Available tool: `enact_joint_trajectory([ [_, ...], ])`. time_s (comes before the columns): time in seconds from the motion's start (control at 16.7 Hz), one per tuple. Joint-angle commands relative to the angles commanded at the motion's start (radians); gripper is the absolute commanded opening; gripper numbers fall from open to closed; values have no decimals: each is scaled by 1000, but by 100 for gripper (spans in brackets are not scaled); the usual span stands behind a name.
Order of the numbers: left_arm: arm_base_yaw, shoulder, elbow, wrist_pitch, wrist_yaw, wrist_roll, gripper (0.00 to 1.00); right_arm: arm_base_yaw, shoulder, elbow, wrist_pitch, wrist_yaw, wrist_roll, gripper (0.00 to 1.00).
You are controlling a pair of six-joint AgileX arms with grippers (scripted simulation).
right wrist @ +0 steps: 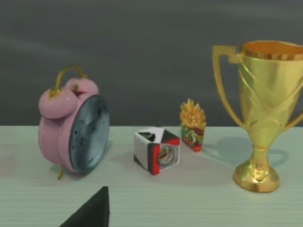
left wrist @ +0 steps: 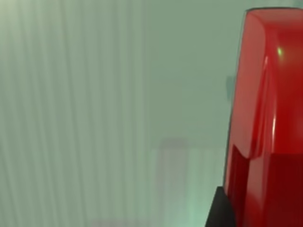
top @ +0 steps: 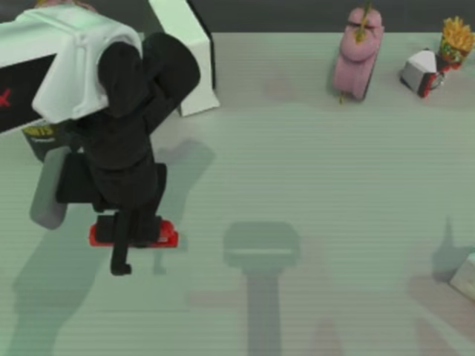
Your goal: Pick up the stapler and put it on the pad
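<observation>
The red stapler (top: 167, 236) is held up off the table at the front left, mostly covered by my left arm. My left gripper (top: 128, 245) is down over its middle and shut on it. In the left wrist view the stapler (left wrist: 265, 118) fills one side, and one black fingertip (left wrist: 218, 210) presses against its flank; the other finger is hidden. To the stapler's right is a faint grey-green rectangle (top: 261, 243). I cannot tell whether it is the pad or a shadow. Of my right gripper only one dark fingertip (right wrist: 92, 210) shows, low in the right wrist view.
A white block with a black side (top: 189, 55) stands at the back left. A dark bottle (top: 37, 135) sits under my left arm. At the back right are a pink alarm clock (top: 358, 53), a small white box (top: 421, 72) and a fries toy (top: 456, 38). A gold trophy (right wrist: 265, 109) stands near them.
</observation>
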State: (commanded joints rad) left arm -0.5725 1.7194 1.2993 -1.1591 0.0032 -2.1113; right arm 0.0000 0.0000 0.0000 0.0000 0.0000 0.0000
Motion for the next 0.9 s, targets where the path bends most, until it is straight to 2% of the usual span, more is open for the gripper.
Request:
enact_joint_trajectory([
  [0.18, 6, 21, -49, 71, -2, 1, 0, 0, 0, 0, 0, 0, 0, 100],
  [0.54, 19, 109, -239, 360, 1, 14, 0, 0, 0, 0, 0, 0, 0, 100],
  [0.9, 22, 123, -270, 396, 2, 16, 0, 0, 0, 0, 0, 0, 0, 100],
])
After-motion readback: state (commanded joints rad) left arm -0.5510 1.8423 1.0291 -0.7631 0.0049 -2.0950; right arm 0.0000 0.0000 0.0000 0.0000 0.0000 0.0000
